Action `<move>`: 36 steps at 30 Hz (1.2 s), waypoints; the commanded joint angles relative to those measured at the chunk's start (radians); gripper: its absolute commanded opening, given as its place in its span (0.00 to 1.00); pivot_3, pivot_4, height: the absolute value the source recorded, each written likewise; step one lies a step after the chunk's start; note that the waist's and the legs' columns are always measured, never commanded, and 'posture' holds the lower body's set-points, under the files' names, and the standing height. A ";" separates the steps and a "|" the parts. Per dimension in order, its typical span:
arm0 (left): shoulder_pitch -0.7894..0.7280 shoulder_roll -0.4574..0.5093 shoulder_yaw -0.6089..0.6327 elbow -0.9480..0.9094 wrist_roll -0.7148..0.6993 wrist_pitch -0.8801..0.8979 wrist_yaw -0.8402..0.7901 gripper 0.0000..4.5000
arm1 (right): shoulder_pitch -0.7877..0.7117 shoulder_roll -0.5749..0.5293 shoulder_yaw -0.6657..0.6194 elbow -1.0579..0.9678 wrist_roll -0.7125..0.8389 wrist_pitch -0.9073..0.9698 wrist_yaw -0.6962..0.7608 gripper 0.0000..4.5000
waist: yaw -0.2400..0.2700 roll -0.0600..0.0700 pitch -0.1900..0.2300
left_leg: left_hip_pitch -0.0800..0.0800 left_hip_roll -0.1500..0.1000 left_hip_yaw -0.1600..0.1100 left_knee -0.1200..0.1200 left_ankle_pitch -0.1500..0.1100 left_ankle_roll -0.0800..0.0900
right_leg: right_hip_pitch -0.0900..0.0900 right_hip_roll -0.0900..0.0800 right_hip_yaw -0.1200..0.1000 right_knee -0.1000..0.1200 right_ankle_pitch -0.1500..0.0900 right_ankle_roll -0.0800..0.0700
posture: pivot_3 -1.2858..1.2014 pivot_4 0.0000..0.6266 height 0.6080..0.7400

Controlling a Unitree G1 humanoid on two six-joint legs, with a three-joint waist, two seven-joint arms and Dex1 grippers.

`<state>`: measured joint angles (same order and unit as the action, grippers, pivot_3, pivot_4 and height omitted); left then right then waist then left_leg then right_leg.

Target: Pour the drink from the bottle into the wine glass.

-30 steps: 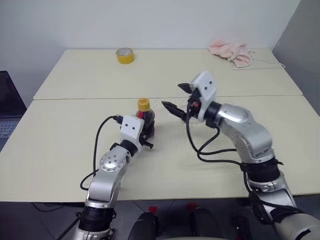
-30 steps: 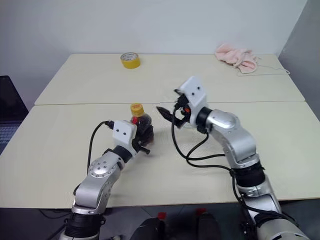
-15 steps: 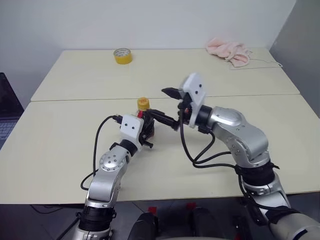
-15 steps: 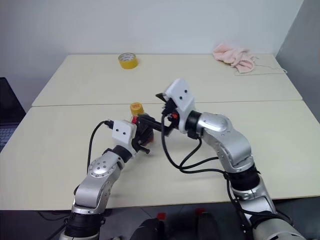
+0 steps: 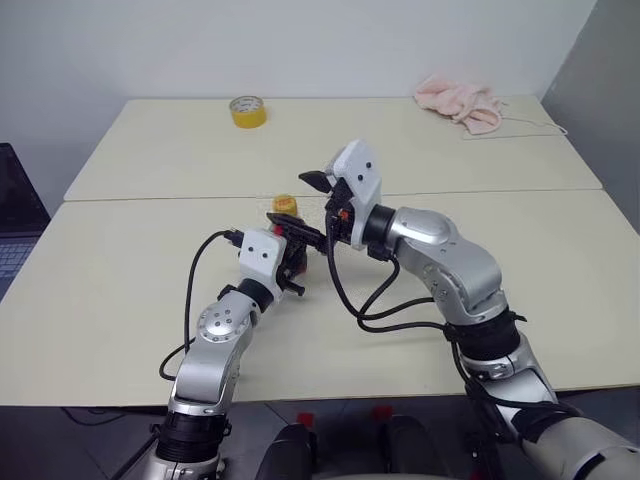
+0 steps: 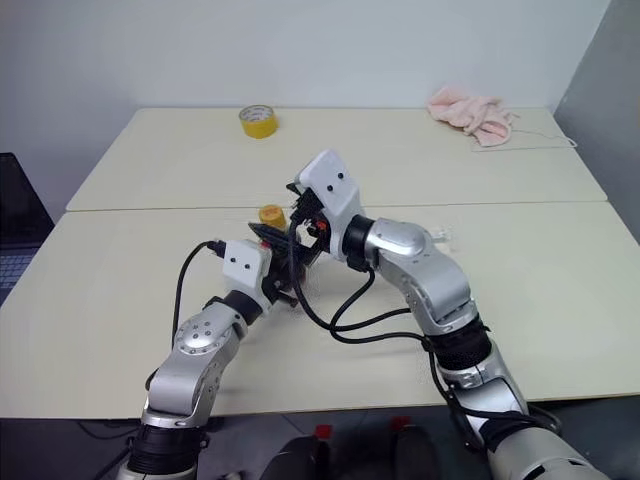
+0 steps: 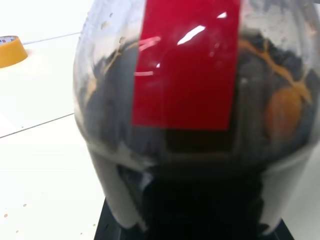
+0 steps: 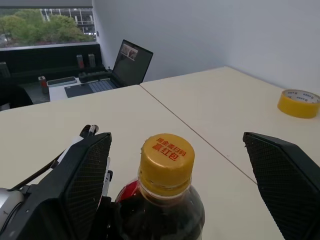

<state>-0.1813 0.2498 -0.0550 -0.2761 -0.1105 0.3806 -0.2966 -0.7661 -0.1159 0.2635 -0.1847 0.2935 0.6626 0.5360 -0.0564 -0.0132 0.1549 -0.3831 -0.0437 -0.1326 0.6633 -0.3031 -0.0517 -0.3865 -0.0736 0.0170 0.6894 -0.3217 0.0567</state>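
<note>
The bottle (image 5: 286, 206) stands upright on the near table, a small clear one with a yellow-orange cap (image 8: 166, 157) and a red label (image 7: 185, 65). The drink (image 8: 165, 215) inside is dark brown. My left gripper (image 5: 291, 263) is shut on the bottle's body from the near side. My right gripper (image 5: 298, 204) is open and level with the cap, one black finger (image 8: 82, 185) on each side of it and clear gaps between. The wine glass is partly in view, just right of my right arm.
A yellow tape roll (image 5: 248, 111) lies at the far left of the back table, and a pink cloth (image 5: 460, 102) at its far right. An open laptop (image 8: 131, 62) sits off the table's left side. A seam (image 5: 150, 198) divides the two tables.
My right gripper has swung left, from beside the bottle to around its cap, staying open. The left gripper and bottle have kept still.
</note>
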 commanded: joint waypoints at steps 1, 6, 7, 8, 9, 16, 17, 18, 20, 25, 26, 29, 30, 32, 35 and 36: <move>-0.019 0.004 0.007 -0.042 0.003 -0.034 -0.003 0.20 | -0.034 0.009 0.001 0.002 -0.021 -0.033 -0.008 1.00 | 0.000 0.000 0.000 | 0.000 0.000 0.000 0.000 0.000 0.000 | 0.000 0.000 0.000 0.000 0.000 0.000 | 0.52 0.24 1.00; -0.020 0.003 0.006 -0.042 0.003 -0.033 -0.003 0.20 | -0.044 0.017 -0.011 0.027 -0.037 -0.043 -0.022 1.00 | 0.000 0.000 0.000 | 0.000 0.000 0.000 0.000 0.000 0.000 | 0.000 0.000 0.000 0.000 0.000 0.000 | 0.52 0.24 1.00; -0.019 0.003 0.006 -0.042 0.003 -0.033 -0.003 0.20 | -0.044 0.017 -0.011 0.029 -0.040 -0.044 -0.021 1.00 | 0.000 0.000 0.000 | 0.000 0.000 0.000 0.000 0.000 0.000 | 0.000 0.000 0.000 0.000 0.000 0.000 | 0.52 0.24 1.00; -0.019 0.003 0.006 -0.042 0.003 -0.034 -0.004 0.20 | -0.043 0.018 -0.014 0.031 -0.043 -0.044 -0.024 1.00 | 0.000 0.000 0.000 | 0.000 0.000 0.000 0.000 0.000 0.000 | 0.000 0.000 0.000 0.000 0.000 0.000 | 0.52 0.24 1.00; -0.019 0.003 0.006 -0.042 0.003 -0.034 -0.004 0.20 | -0.043 0.019 -0.019 0.033 -0.045 -0.045 -0.028 1.00 | 0.000 0.000 0.000 | 0.000 0.000 0.000 0.000 0.000 0.000 | 0.000 0.000 0.000 0.000 0.000 0.000 | 0.52 0.24 1.00; -0.017 0.002 0.005 -0.042 0.003 -0.034 -0.003 0.20 | -0.033 -0.002 -0.031 0.032 -0.051 -0.040 -0.037 1.00 | 0.000 0.000 0.000 | 0.000 0.000 0.000 0.000 0.000 0.000 | 0.000 0.000 0.000 0.000 0.000 0.000 | 0.52 0.24 1.00; -0.017 0.002 0.005 -0.044 0.003 -0.034 -0.002 0.20 | -0.029 -0.009 -0.033 0.028 -0.051 -0.037 -0.036 1.00 | 0.000 0.000 0.000 | 0.000 0.000 0.000 0.000 0.000 0.000 | 0.000 0.000 0.000 0.000 0.000 0.000 | 0.52 0.24 1.00; -0.017 0.001 0.005 -0.043 0.003 -0.034 -0.002 0.20 | -0.022 -0.020 -0.035 0.021 -0.051 -0.034 -0.032 1.00 | 0.000 0.000 0.000 | 0.000 0.000 0.000 0.000 0.000 0.000 | 0.000 0.000 0.000 0.000 0.000 0.000 | 0.52 0.24 1.00; -0.017 0.001 0.005 -0.043 0.003 -0.034 -0.001 0.20 | -0.013 -0.035 -0.039 0.012 -0.050 -0.028 -0.029 1.00 | 0.000 0.000 0.000 | 0.000 0.000 0.000 0.000 0.000 0.000 | 0.000 0.000 0.000 0.000 0.000 0.000 | 0.52 0.24 1.00; -0.017 0.003 0.005 -0.043 0.002 -0.033 0.000 0.20 | 0.005 -0.071 -0.051 -0.010 -0.046 -0.016 -0.024 1.00 | 0.000 0.000 0.000 | 0.000 0.000 0.000 0.000 0.000 0.000 | 0.000 0.000 0.000 0.000 0.000 0.000 | 0.52 0.24 1.00; -0.018 0.004 0.005 -0.042 0.001 -0.033 0.000 0.20 | 0.009 -0.083 -0.057 -0.017 -0.044 -0.012 -0.021 1.00 | 0.000 0.000 0.000 | 0.000 0.000 0.000 0.000 0.000 0.000 | 0.000 0.000 0.000 0.000 0.000 0.000 | 0.52 0.24 1.00; -0.017 0.005 0.005 -0.042 0.000 -0.034 0.001 0.20 | 0.019 -0.115 -0.075 -0.037 -0.036 0.001 -0.016 1.00 | 0.000 0.000 0.000 | 0.000 0.000 0.000 0.000 0.000 0.000 | 0.000 0.000 0.000 0.000 0.000 0.000 | 0.52 0.24 1.00; -0.017 0.005 0.004 -0.043 -0.001 -0.034 0.001 0.20 | 0.021 -0.124 -0.079 -0.041 -0.033 0.005 -0.017 1.00 | 0.001 0.000 0.000 | 0.000 0.000 0.000 0.000 0.000 0.000 | 0.000 0.000 0.000 0.000 0.000 0.000 | 0.52 0.24 1.00; -0.017 0.005 0.004 -0.042 -0.001 -0.034 0.002 0.20 | 0.026 -0.142 -0.087 -0.046 -0.031 0.009 -0.015 1.00 | 0.002 0.000 0.000 | 0.000 0.000 0.000 0.000 0.000 0.000 | 0.000 0.000 0.000 0.000 0.000 0.000 | 0.52 0.24 1.00; -0.019 0.003 0.005 -0.039 0.000 -0.035 0.001 0.20 | 0.037 -0.172 -0.099 -0.056 -0.029 0.015 -0.006 1.00 | 0.005 0.000 0.000 | 0.000 0.000 0.001 0.000 0.000 0.000 | 0.000 0.000 0.000 0.000 0.000 0.000 | 0.52 0.24 1.00; -0.020 0.003 0.005 -0.038 0.001 -0.036 0.001 0.20 | 0.041 -0.182 -0.103 -0.060 -0.028 0.017 -0.003 1.00 | 0.005 0.000 0.000 | 0.000 0.000 0.001 0.000 0.000 0.000 | 0.000 0.000 0.000 0.000 0.000 0.000 | 0.52 0.24 1.00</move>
<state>-0.1826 0.2517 -0.0597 -0.2696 -0.1103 0.3804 -0.2953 -0.7230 -0.2921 0.1804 -0.2066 0.2574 0.6827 0.5261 -0.0515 -0.0132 0.1550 -0.3833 -0.0439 -0.1319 0.6632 -0.3031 -0.0516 -0.3863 -0.0737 0.0174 0.6892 -0.3217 0.0568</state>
